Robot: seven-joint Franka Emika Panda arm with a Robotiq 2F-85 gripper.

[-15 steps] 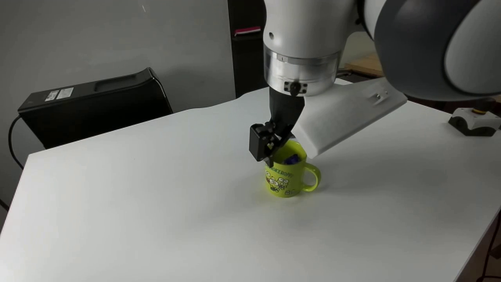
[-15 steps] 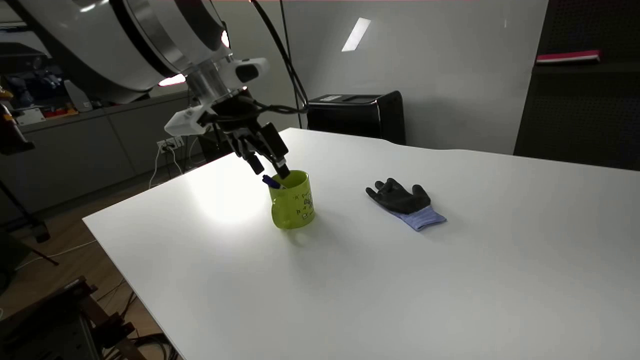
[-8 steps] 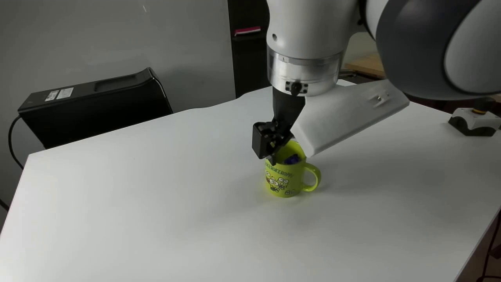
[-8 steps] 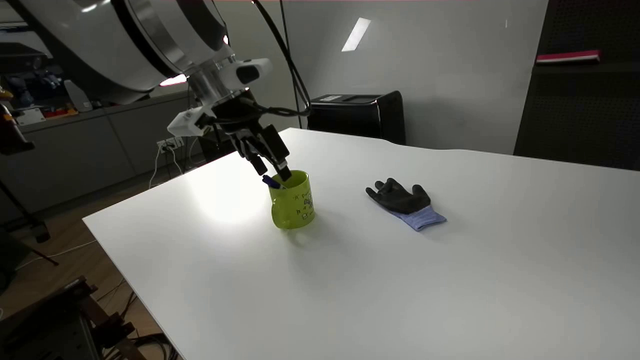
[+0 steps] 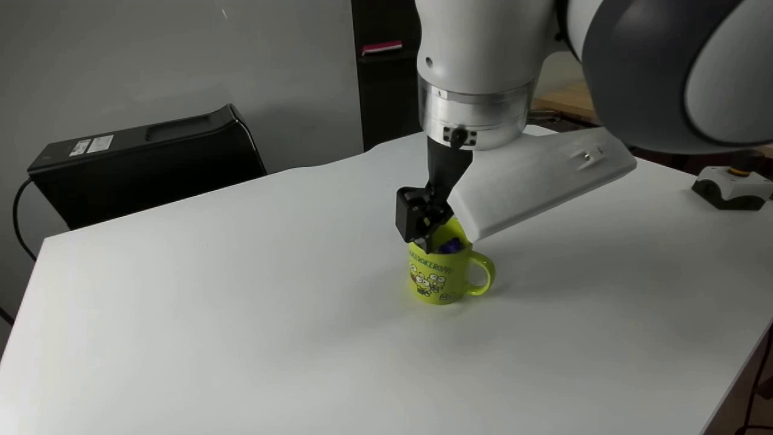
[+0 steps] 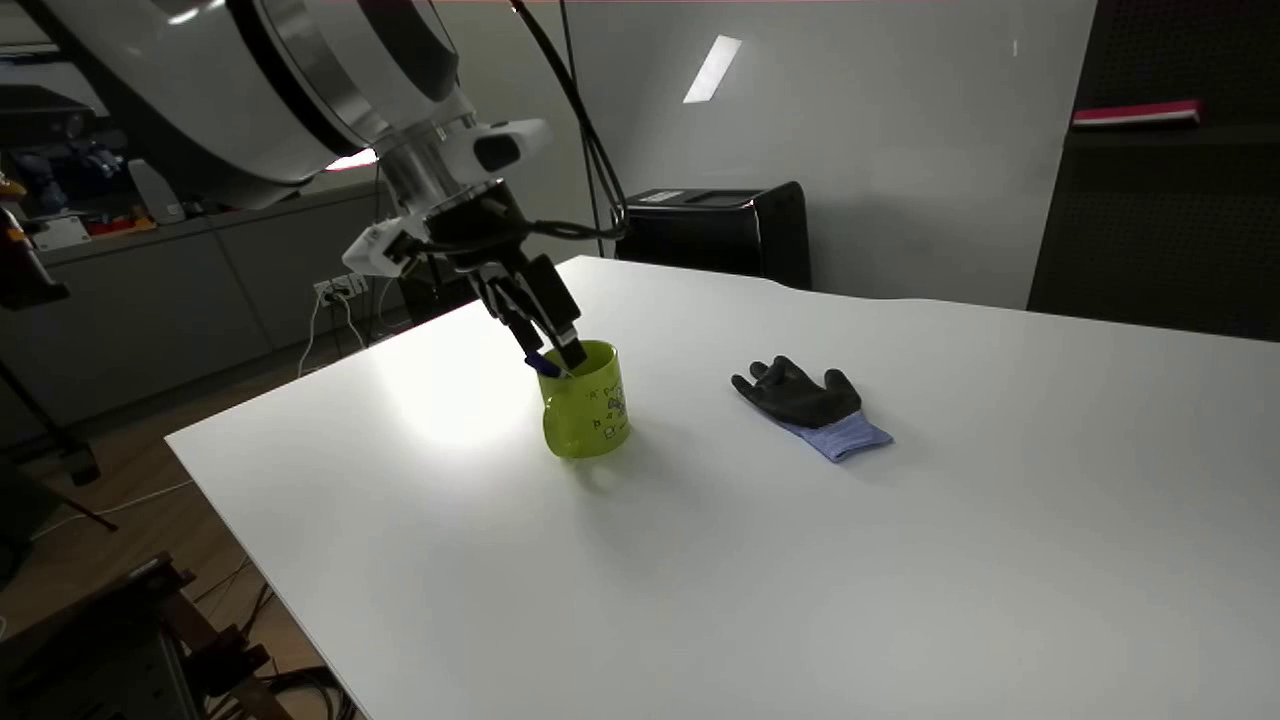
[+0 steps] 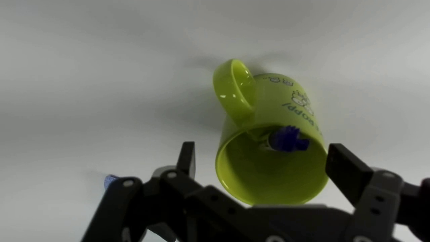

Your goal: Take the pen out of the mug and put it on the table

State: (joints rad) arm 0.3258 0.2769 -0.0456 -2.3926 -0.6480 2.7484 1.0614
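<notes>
Plainly, the pen [image 7: 287, 138] is in the mug [image 7: 268, 104], with the gripper [image 7: 261, 148] spread at its mouth.
Wrist view: the fingers [image 7: 349, 171] stand well apart, the mug's mouth showing between them; whether one reaches below the rim I cannot tell. The pen is tilted, its blue end up near the handle [image 7: 228, 94], and in an exterior view that end juts over the rim. The mug stands upright on the table [image 6: 700, 560]; a glove [image 6: 810, 405], black with a blue cuff, lies well apart from it.
</notes>
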